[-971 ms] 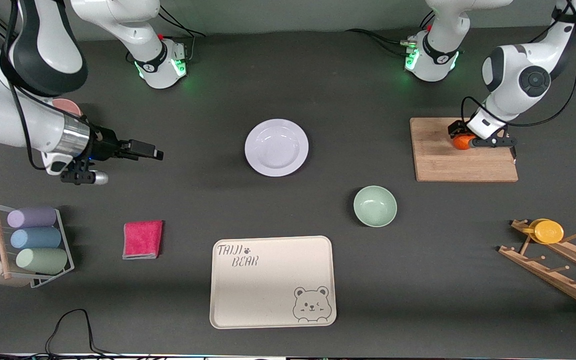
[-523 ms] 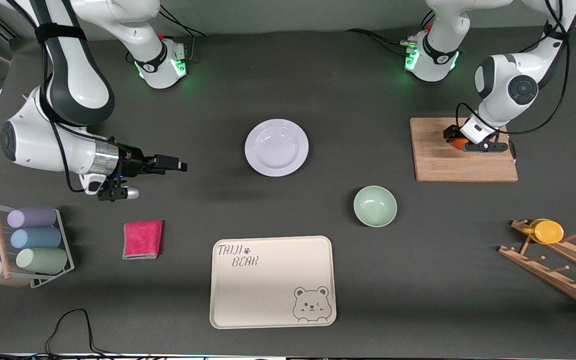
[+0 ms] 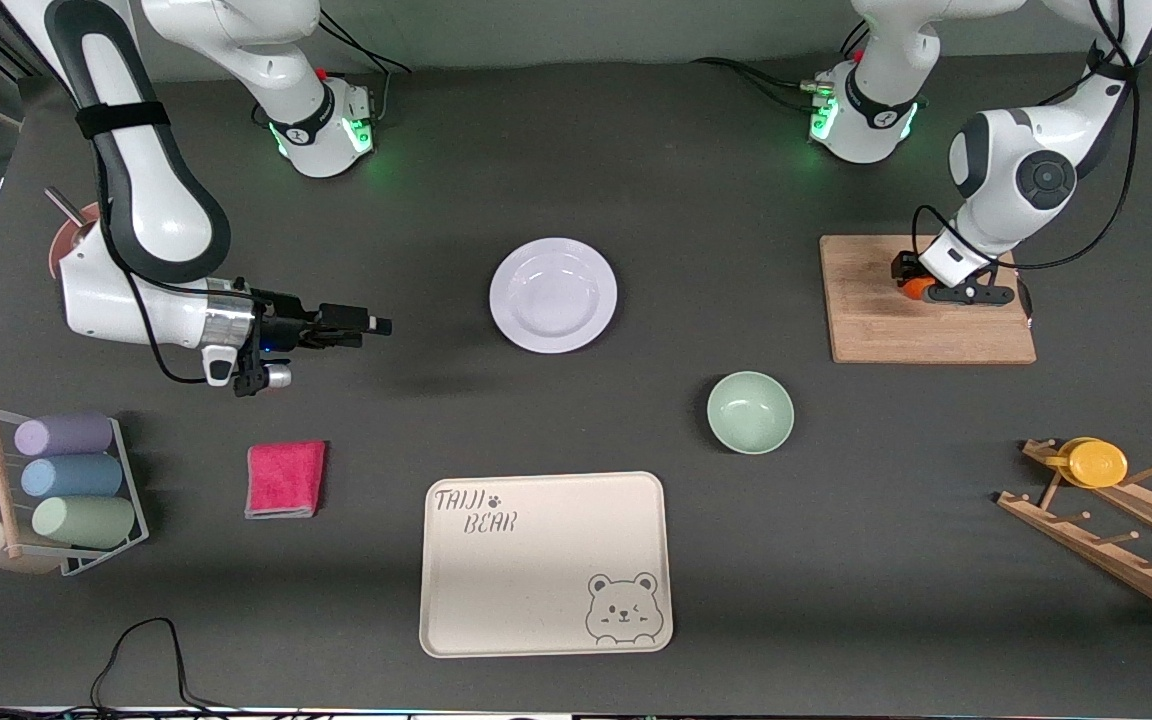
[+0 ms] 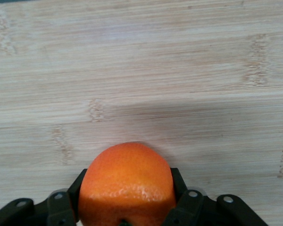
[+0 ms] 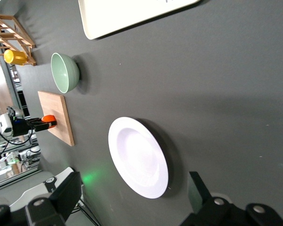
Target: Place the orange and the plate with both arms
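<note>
The orange (image 3: 917, 288) sits on a wooden cutting board (image 3: 876, 330) toward the left arm's end of the table. My left gripper (image 3: 922, 291) is shut on it, with a black finger pressed on each side, and the left wrist view shows the orange (image 4: 126, 181) against the board (image 4: 132, 70). The white plate (image 3: 553, 295) lies on the dark table midway between the arms. My right gripper (image 3: 377, 325) is open and empty, well above the table beside the plate, pointing at it. The right wrist view shows the plate (image 5: 137, 157) between the spread fingers (image 5: 198, 189).
A pale green bowl (image 3: 750, 412) and a beige bear tray (image 3: 546, 563) lie nearer the camera than the plate. A pink cloth (image 3: 285, 478) and a rack of rolled cups (image 3: 56, 480) sit at the right arm's end. A wooden rack with a yellow cup (image 3: 1096, 463) is at the left arm's end.
My right arm has swung its gripper toward the plate and lower over the table. My left gripper came down a little and has closed on the orange.
</note>
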Controlling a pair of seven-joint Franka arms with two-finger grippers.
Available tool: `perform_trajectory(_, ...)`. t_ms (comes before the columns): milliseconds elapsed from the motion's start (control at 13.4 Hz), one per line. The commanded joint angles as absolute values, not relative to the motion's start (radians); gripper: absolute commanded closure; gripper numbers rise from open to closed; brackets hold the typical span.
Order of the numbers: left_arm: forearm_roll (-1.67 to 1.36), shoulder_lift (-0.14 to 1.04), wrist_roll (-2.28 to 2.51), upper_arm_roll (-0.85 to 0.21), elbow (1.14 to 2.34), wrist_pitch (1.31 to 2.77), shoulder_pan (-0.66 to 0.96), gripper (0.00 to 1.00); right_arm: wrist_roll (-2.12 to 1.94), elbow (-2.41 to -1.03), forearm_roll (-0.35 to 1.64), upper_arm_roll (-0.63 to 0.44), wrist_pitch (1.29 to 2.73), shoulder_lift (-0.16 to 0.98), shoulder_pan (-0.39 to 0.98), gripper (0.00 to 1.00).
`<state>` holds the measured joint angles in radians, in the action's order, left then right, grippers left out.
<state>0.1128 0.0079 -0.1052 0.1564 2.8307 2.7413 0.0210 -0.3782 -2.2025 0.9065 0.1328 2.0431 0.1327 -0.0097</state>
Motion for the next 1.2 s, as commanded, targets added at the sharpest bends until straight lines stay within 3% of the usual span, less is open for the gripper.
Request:
perform_trajectory(0, 0.127, -0.047, -0.124, 0.163, 2.885, 2.77, 0.012, 1.0, -0.414, -2.229, 0.951, 0.135, 2.051, 0.133, -0.011, 0.0)
perform_trajectory(224, 0.127, -0.104, -0.117, 0.158, 2.85, 2.713, 0.021, 1.0, -0.422, -2.233, 1.023, 0.135, 2.013, 0.133, -0.012, 0.0)
perform_trajectory(448, 0.126, -0.17, -0.106, 0.152, 2.702, 2.437, 0.029, 1.0, -0.423, -2.24, 1.055, 0.135, 1.997, 0.133, -0.014, 0.0)
perform_trajectory(822, 0.118, -0.184, -0.086, 0.071, 2.28, 1.92, 0.037, 1.0, -0.489, -2.24, 1.109, 0.133, 1.977, 0.167, -0.017, 0.0)
perform_trajectory(1120, 0.1, -0.14, -0.089, 0.031, 1.966, 1.613, 0.041, 1.0, -0.523, -2.24, 1.137, 0.133, 1.974, 0.181, -0.021, 0.0)
